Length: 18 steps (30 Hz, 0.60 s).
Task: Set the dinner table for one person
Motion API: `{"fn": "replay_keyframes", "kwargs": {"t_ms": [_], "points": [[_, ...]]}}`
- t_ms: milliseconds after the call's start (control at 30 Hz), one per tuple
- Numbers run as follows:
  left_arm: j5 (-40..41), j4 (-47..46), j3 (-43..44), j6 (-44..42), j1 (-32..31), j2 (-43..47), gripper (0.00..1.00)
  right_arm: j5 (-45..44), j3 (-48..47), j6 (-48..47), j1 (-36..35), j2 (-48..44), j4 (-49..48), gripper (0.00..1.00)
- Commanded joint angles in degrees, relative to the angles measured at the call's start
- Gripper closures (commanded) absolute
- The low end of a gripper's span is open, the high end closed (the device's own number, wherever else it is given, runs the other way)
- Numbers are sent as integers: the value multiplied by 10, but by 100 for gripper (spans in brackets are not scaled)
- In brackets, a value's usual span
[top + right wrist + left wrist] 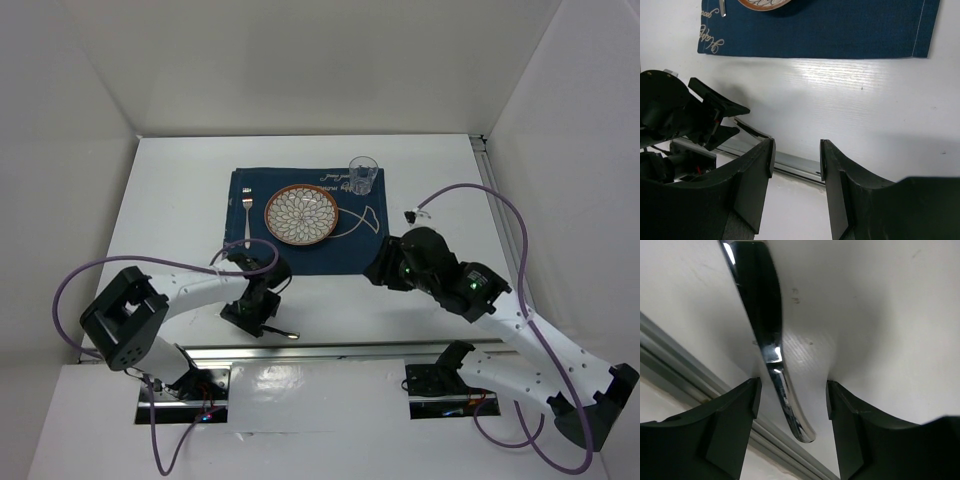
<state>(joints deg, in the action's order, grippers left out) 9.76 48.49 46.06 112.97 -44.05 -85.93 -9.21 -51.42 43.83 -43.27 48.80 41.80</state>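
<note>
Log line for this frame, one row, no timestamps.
left gripper open, fingers either side of metal utensil at dinner table near edge | right gripper open, empty | fork, plate, glass on placemat

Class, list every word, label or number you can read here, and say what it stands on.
Cursive script on the placemat corner, right wrist view: tilted, too blurred to read.
Pale lettering on the placemat beside the glass, top view: too small to read.
Nothing else written shows.
</note>
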Motion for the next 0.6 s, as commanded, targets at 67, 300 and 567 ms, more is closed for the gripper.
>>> {"fn": "replay_keyframes", "kwargs": {"t_ms": [67,300,567], "points": [[-25,-26,-20,75,2,-20,32,-6,8,-3,-4,-10,17,48],[-32,-63,-47,86,2,-26,68,-17,1,2,-4,-28,40,48],[-26,-36,-25,81,2,-26,100,-33,-18,2,-4,-34,50,48]]}}
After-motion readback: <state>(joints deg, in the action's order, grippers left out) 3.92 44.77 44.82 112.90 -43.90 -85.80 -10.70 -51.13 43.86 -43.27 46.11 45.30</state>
